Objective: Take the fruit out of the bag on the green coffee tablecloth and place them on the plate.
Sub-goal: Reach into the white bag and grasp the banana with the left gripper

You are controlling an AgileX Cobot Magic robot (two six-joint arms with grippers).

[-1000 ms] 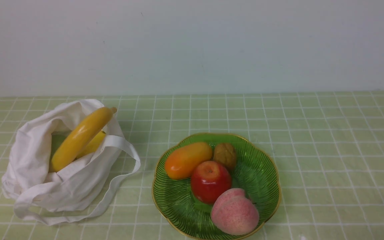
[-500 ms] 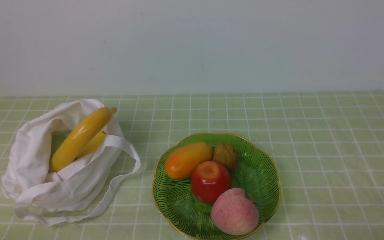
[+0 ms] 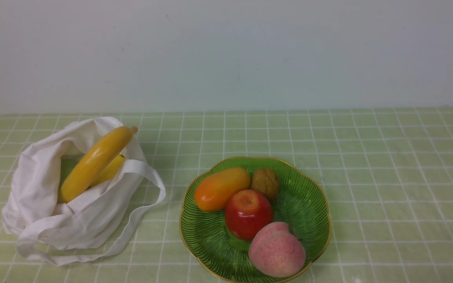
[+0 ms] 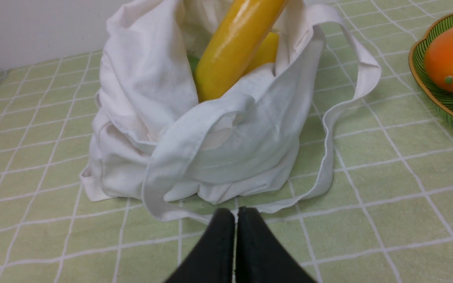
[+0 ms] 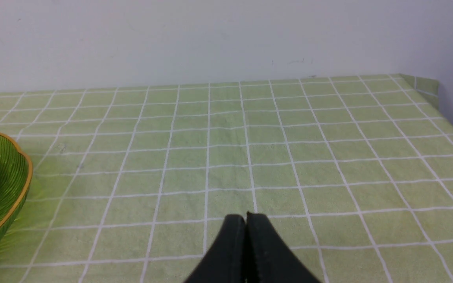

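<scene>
The banana (image 3: 94,163) juts from the bag (image 3: 45,204) at the front view's left, long axis slanting toward upper right, nearer the empty, pinched-together left gripper (image 4: 236,214) than the plate (image 3: 309,204).

One bag (image 3: 65,208) sits on one green cloth (image 3: 387,177), and one plate (image 3: 309,204) stands beside it. Two yellow fruits show in the bag: one banana (image 3: 94,161) and one smaller yellow piece (image 3: 110,169) under it; a sliver of green (image 4: 192,63) shows behind them, too hidden to count as a fruit. Four items lie on the plate: one orange fruit (image 3: 221,188), one red apple (image 3: 248,214), one peach (image 3: 277,249), one walnut (image 3: 266,183). Two pincers show, the left (image 4: 235,214) and the right (image 5: 245,220), one per wrist view.
</scene>
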